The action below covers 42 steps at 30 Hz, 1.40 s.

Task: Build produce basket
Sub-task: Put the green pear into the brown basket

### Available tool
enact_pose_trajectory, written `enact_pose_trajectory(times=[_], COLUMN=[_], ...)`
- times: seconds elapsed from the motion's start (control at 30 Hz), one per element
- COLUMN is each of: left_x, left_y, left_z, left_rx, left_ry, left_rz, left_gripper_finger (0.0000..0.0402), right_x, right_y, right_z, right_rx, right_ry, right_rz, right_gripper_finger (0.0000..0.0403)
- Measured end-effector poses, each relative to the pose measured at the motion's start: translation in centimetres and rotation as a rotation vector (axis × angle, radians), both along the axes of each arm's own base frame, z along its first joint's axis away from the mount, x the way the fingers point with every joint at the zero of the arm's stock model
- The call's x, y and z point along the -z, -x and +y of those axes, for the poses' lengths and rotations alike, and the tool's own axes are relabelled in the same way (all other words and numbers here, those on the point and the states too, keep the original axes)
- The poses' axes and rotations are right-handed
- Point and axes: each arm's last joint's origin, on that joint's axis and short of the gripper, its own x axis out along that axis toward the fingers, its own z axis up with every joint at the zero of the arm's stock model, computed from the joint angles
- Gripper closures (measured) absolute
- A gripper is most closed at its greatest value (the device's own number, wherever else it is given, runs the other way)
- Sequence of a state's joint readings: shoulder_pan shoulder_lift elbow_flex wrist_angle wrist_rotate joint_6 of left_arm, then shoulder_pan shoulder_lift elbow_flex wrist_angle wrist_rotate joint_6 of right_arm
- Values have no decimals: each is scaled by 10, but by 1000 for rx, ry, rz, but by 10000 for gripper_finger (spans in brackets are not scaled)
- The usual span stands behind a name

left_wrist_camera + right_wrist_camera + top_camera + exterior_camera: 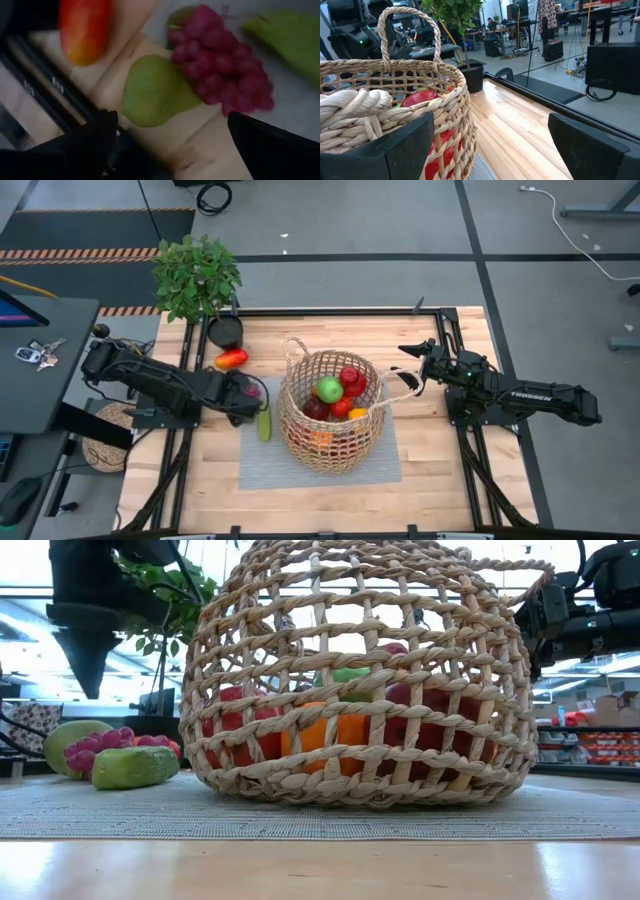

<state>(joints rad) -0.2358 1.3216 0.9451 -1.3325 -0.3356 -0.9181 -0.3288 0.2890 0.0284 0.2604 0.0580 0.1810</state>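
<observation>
High view puts your left gripper (243, 395), jaws spread, left of centre over the pear (155, 92) and grapes (222, 70); your right gripper (408, 370) gapes beside the central basket (330, 442). Close off-centre, and the pear could roll away.

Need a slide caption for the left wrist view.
Open left end effector hovering over a green pear and purple grapes, with a red-orange pepper beyond.
</observation>
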Motion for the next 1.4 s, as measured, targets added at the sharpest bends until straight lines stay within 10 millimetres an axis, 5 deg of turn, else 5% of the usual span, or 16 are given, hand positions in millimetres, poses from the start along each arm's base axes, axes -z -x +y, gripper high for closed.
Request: enact_pose_trajectory(times=[0.23, 0.63, 1.07, 1.4], left_x=[6, 38, 46, 71], left_y=[-7, -27, -32, -12], left_z=[-1, 14, 35, 43], left_rx=[353, 640, 587, 553], left_ry=[43, 132, 180, 230], left_rz=[148, 456, 417, 487], left_gripper_finger=[17, 17, 17, 17], right_x=[0, 0, 0, 0], right_y=[0, 0, 0, 0], right_z=[0, 0, 0, 0], right_rx=[0, 0, 0, 0], right_ry=[0, 0, 0, 0], right_rz=[0, 0, 0, 0], right_gripper_finger=[9, 9, 9, 9])
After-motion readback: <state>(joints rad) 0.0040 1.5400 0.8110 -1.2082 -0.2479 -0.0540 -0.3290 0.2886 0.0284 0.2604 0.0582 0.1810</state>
